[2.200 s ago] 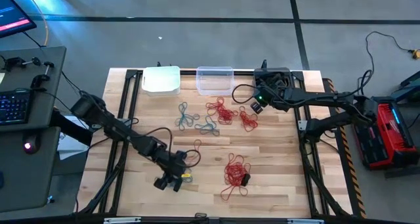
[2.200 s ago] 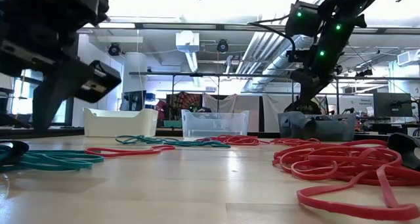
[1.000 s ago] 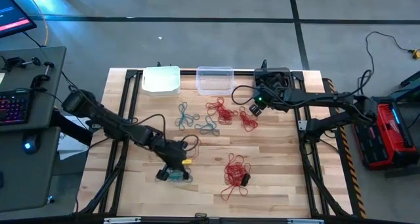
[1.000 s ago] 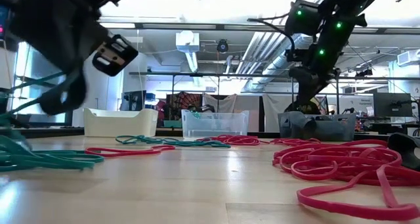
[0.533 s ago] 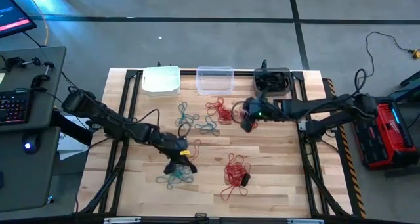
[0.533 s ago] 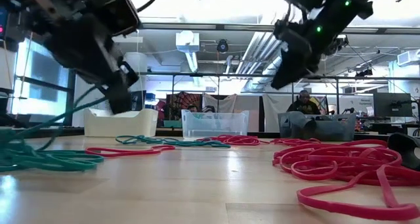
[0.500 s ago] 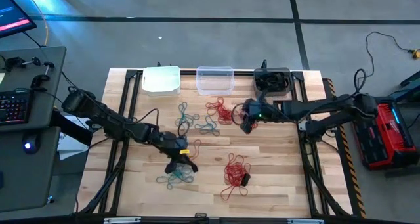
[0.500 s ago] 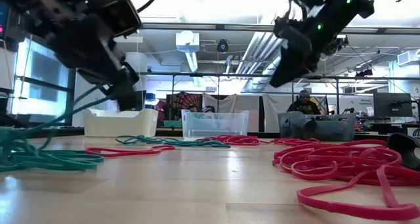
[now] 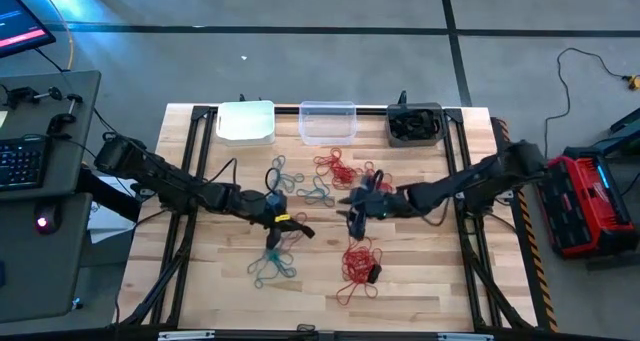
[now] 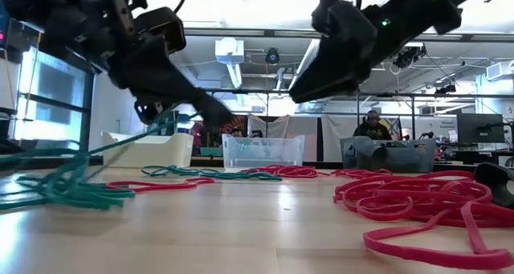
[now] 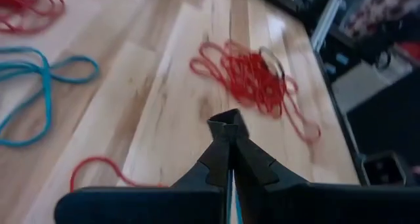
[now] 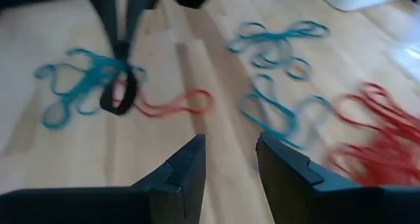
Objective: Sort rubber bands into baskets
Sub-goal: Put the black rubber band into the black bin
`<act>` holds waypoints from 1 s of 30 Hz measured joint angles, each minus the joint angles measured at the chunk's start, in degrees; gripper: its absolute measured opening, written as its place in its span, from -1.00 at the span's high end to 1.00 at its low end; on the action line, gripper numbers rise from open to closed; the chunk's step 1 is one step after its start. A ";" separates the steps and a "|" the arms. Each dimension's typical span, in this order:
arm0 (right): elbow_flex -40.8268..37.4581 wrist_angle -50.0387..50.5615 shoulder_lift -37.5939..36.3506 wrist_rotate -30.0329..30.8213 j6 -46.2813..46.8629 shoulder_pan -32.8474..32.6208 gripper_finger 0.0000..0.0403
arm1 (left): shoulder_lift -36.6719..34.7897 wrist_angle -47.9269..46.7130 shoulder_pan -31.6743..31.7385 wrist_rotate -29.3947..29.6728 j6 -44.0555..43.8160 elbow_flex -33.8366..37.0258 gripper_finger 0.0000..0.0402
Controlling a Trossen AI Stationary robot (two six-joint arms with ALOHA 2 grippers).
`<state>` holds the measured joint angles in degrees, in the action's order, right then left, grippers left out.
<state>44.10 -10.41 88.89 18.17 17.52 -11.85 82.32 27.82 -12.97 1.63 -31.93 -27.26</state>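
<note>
Over mid-bench, the left hand [image 9: 272,221] is clenched on a teal rubber band [image 9: 272,249] trailing to a teal bunch [image 9: 270,268] near the front edge. The right hand [image 9: 352,215], fingers parted and empty, hovers above a red bunch [image 9: 357,259]. Three baskets [image 9: 327,122] line the back edge.

The bench [image 9: 420,271] is pale planked wood with a smooth, slightly glossy finish, the rubber bands [image 9: 357,261] look like thin matt elastic, and at its far edge the baskets [image 9: 328,122] are smooth plastic, one opaque white, one clear, one dark grey.
</note>
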 joint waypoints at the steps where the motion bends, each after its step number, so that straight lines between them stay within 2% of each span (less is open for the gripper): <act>1: 0.00 -2.55 1.59 0.00 0.03 -0.37 0.37 | 0.00 0.65 0.01 0.79 -0.79 -0.01 1.00; 6: 0.00 -14.58 8.06 -1.01 0.47 -1.06 0.37 | 0.00 1.79 0.07 4.80 -2.55 -0.03 1.00; 10: 0.00 -20.30 10.79 -5.99 0.47 -1.08 0.37 | 0.00 1.61 0.11 7.07 -2.97 -0.03 1.00; 13: 0.00 -22.82 11.65 -8.32 1.07 -0.99 0.37 | 0.00 2.21 0.11 8.13 -2.14 -0.03 1.00; 20: 0.02 -24.13 11.73 -9.32 2.34 -0.09 0.37 | 0.00 4.58 -0.16 9.25 1.54 -0.05 1.00; 30: 0.04 -27.22 11.73 -17.90 3.04 0.60 0.37 | 0.00 6.87 -1.28 9.10 5.86 -0.10 1.00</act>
<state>44.14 -37.63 100.62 0.27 20.56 -11.25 82.32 34.69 -14.25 10.72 -26.07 -27.35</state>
